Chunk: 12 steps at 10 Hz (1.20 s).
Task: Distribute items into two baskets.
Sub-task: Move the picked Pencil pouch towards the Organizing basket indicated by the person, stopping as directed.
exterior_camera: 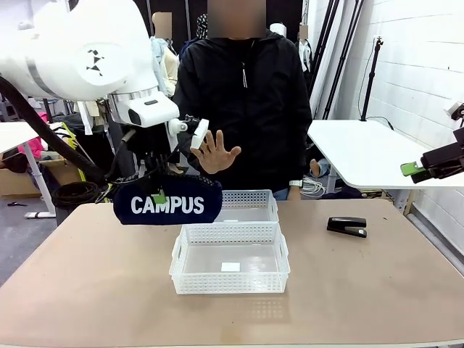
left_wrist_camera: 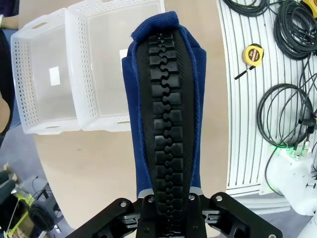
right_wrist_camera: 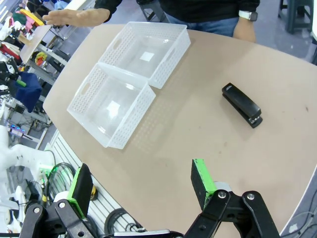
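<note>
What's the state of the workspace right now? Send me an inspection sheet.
Surface: tan table, nothing spilled.
Job's things: CAMPUS pouch held above the table, left of the baskets; near basket and far basket touching, both empty; black stapler lying on the table's right side.
Clutter: yellow tape measure on the white ribbed platform beside the table.
Grippers: left gripper shut on the pouch; right gripper open, empty, raised.
Cables: black coils on the white ribbed platform.
Surroundings: person's hand raised behind the pouch; white side table.
</note>
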Available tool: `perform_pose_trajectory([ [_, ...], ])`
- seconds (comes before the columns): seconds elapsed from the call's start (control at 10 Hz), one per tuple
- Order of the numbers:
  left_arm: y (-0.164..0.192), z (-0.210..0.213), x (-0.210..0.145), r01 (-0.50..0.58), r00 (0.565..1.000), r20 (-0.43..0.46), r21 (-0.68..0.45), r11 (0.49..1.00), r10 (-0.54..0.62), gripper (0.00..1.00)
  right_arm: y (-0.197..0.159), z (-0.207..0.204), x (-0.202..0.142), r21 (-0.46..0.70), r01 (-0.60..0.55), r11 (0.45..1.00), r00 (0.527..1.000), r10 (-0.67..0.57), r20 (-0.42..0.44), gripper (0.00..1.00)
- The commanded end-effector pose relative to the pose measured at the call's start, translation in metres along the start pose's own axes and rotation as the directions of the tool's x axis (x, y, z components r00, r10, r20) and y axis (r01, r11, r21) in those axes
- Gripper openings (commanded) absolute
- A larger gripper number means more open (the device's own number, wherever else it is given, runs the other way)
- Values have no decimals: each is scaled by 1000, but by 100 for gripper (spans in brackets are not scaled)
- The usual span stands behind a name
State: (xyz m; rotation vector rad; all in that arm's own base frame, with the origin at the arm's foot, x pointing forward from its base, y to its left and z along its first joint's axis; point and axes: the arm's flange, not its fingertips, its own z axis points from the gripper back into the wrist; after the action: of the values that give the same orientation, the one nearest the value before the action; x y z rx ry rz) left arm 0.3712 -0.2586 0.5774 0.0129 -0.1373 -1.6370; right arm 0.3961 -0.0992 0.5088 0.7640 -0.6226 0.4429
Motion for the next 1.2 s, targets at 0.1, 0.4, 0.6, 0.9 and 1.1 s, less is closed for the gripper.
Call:
perform_pose_trajectory([
  [0.1,0,0,0,0,1000,0,0,1000,0,0,0,-1,-1,3,1,1000,1000,-1,1,100],
  [0.4,0,0,0,0,1000,0,0,1000,0,0,0,-1,-1,3,1,1000,1000,-1,1,100],
  [0.6,0,0,0,0,1000,0,0,1000,0,0,0,-1,-1,3,1,1000,1000,-1,1,100],
  [0.9,0,0,0,0,1000,0,0,1000,0,0,0,-1,-1,3,1,1000,1000,-1,1,100],
  [1.1,0,0,0,0,1000,0,0,1000,0,0,0,-1,-1,3,1,1000,1000,-1,1,100],
])
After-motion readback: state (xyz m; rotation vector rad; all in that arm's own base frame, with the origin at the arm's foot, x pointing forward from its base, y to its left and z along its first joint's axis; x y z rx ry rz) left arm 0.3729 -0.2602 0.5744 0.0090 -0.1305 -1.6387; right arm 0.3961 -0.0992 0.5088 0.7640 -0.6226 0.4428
